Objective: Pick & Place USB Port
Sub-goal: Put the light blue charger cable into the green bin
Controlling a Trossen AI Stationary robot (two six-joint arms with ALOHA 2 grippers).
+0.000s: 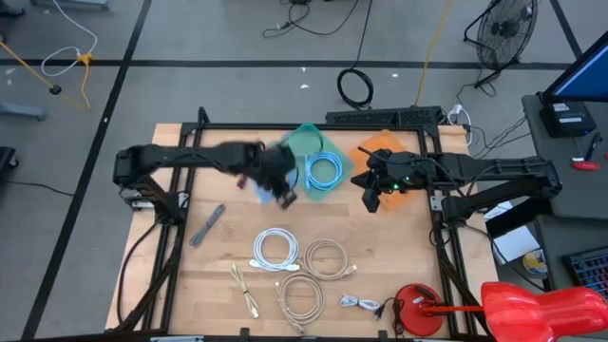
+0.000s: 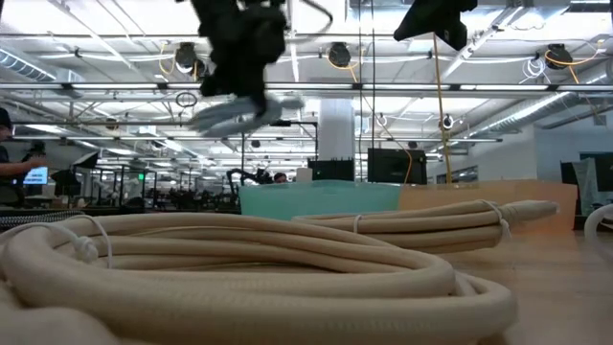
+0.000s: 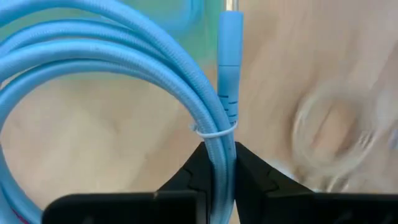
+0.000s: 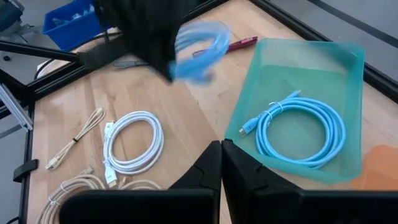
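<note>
A coiled light-blue USB cable [image 3: 124, 56] is up in the air with my left gripper [image 3: 219, 149] shut on it, over the table's middle and just left of the teal tray [image 1: 302, 141]. It shows blurred in the high view [image 1: 271, 185] and the right wrist view [image 4: 199, 46]. A second blue coil [image 4: 305, 134] lies flat inside the teal tray [image 4: 348, 68]. My right gripper [image 4: 221, 162] hangs shut and empty above the table, right of the tray, near the orange tray [image 1: 380, 147]. My left gripper pinches the coil's bundled strands [image 3: 219, 140] between its two fingers, right beside the thin white tie [image 3: 211, 130] and below the plug [image 3: 230, 37]. The fingers slant downward from the table's left. The coil is lifted clear of the table [image 2: 244, 110].
On the near half of the table lie a white coil [image 1: 275, 249], two beige coils [image 1: 326, 256] [image 1: 301, 296], a thin tan cable [image 1: 245, 290] and a small white cable [image 1: 361, 304]. A grey bundled cable lies at the left, a red object [image 1: 418, 309] at the near right.
</note>
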